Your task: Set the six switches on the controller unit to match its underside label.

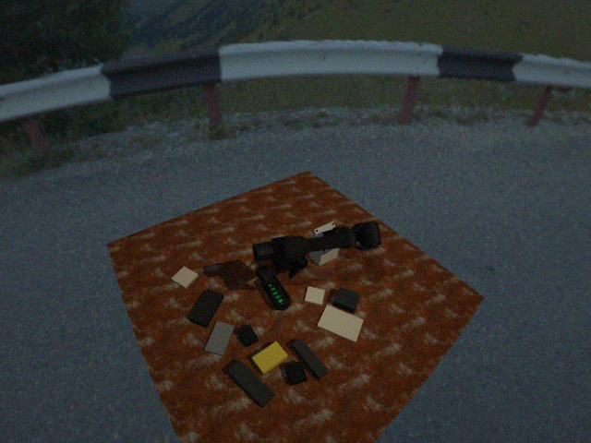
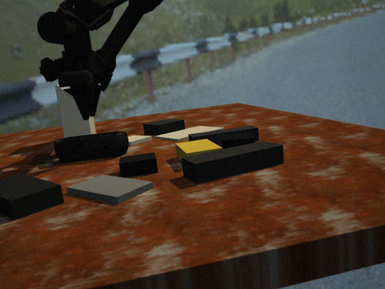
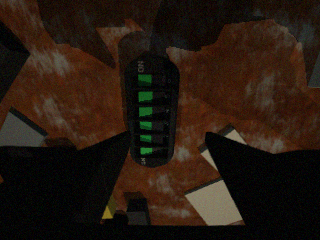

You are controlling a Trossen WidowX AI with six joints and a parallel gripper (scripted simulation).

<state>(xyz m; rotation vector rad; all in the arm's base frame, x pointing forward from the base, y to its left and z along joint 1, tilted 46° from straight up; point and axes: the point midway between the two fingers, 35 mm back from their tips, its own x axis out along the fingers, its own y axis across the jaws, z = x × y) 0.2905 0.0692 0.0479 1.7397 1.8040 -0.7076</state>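
The gripper (image 3: 165, 165) hangs spread wide with nothing between its fingers, poised above the near end of the controller unit (image 3: 150, 112), which lies flat on its base around the middle of the bench (image 2: 280, 192), switches up. All six rockers seem to show green, though the picture is dim. The label is on top, beside the switches, so there's no need to tip the unit over to read it; tipping it could go badly, since its rounded body may slip from the fingers or roll. Clutter crowds it: a small cream tile (image 1: 314, 294) just beside it, a small dark block (image 1: 246, 335) near its end, and a grey-white upright block (image 2: 73, 116) behind the arm toward the far edge.
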